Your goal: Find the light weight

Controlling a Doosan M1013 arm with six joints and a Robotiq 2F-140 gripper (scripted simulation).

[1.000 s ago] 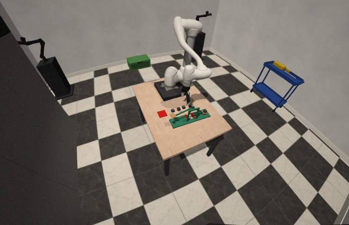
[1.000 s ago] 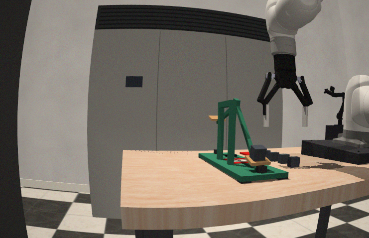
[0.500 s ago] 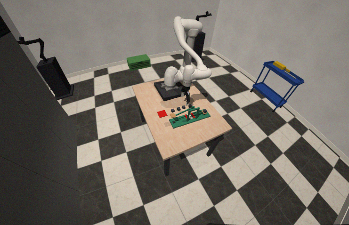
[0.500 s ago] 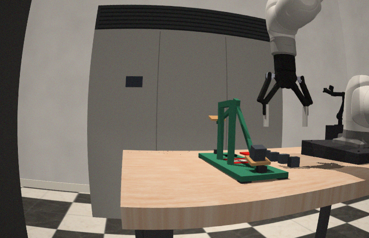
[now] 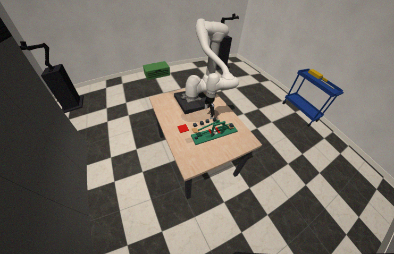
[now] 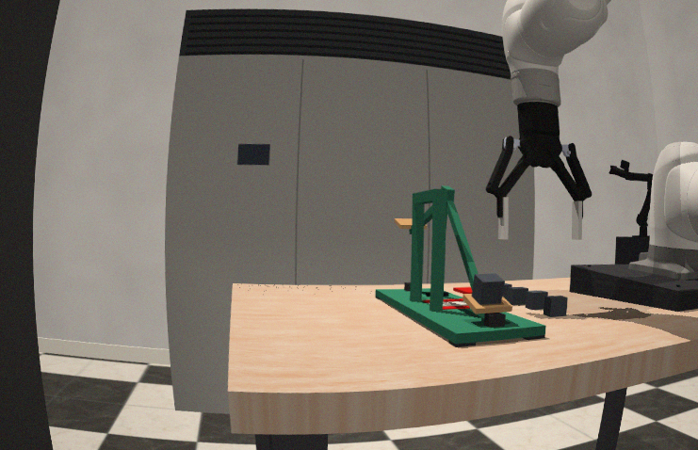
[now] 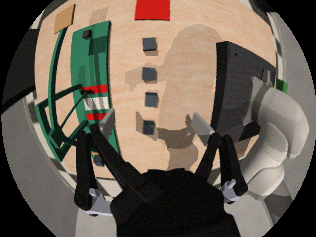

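Note:
My gripper (image 5: pixel 211 116) (image 6: pixel 539 225) (image 7: pixel 154 117) is open and empty, high above the table, over the end of a row of several dark check weights nearest the robot's wrist. The row includes weights (image 7: pixel 150 44) (image 7: pixel 149 74) (image 7: pixel 151 100) standing apart. Another dark weight (image 5: pixel 231 125) (image 6: pixel 488 288) sits on the balance's lowered pan. The opposite tan pan (image 5: pixel 195 130) (image 6: pixel 403 222) (image 7: pixel 65 18) is raised and bare. The pointer's tip appears near a red field (image 7: pixel 94 89) in the wrist view. The red dish (image 5: pixel 183 128) (image 7: pixel 152 9) lies flat with nothing on it.
The green balance base (image 5: pixel 200 141) (image 6: pixel 497 335) (image 7: pixel 80 59) runs alongside the row, with upright posts (image 6: pixel 438 254) and a tilted beam. The black robot base plate (image 5: pixel 188 107) (image 7: pixel 232 94) stands on the row's other side. A blue cart (image 5: pixel 304 107) stands off the table.

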